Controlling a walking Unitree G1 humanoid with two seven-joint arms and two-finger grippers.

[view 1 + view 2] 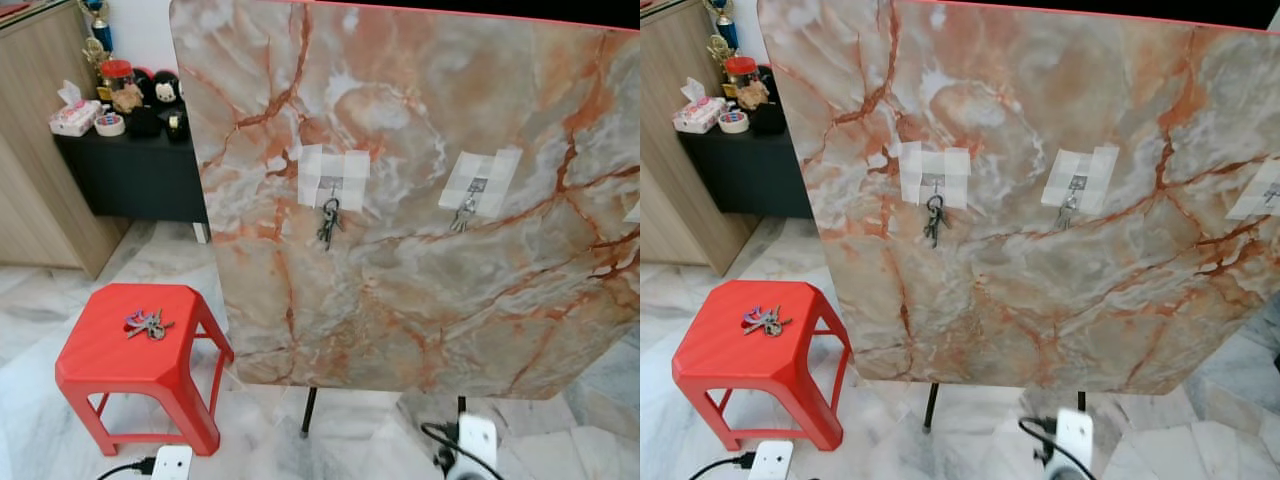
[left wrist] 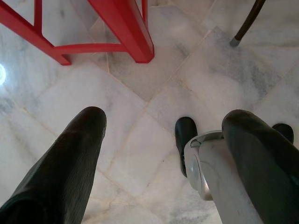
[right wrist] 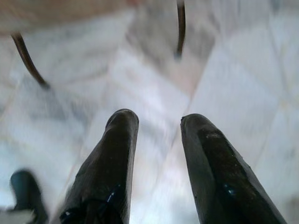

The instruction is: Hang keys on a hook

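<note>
A bunch of keys [image 1: 148, 324] lies on top of a red plastic stool [image 1: 110, 365] at the lower left. An orange marbled board [image 1: 420, 200] stands upright ahead, with taped hooks on it. A dark key bunch [image 1: 329, 222] hangs from the left hook [image 1: 332, 184]. A smaller key set [image 1: 462, 215] hangs from the middle hook [image 1: 478, 185]. A further taped hook [image 1: 1269, 188] sits at the board's right edge. My left gripper [image 2: 163, 123] hangs open over the marble floor near the stool's legs [image 2: 124, 28]. My right gripper [image 3: 159, 121] hangs open over the floor, with nothing between its fingers.
A dark low cabinet [image 1: 130, 165] with toys and a tissue box stands at the back left beside a wooden cupboard [image 1: 40, 190]. My white grippers with black cables [image 1: 170, 462] hang over the floor by the stool and under the board. The board's thin black legs [image 1: 309, 410] reach the floor.
</note>
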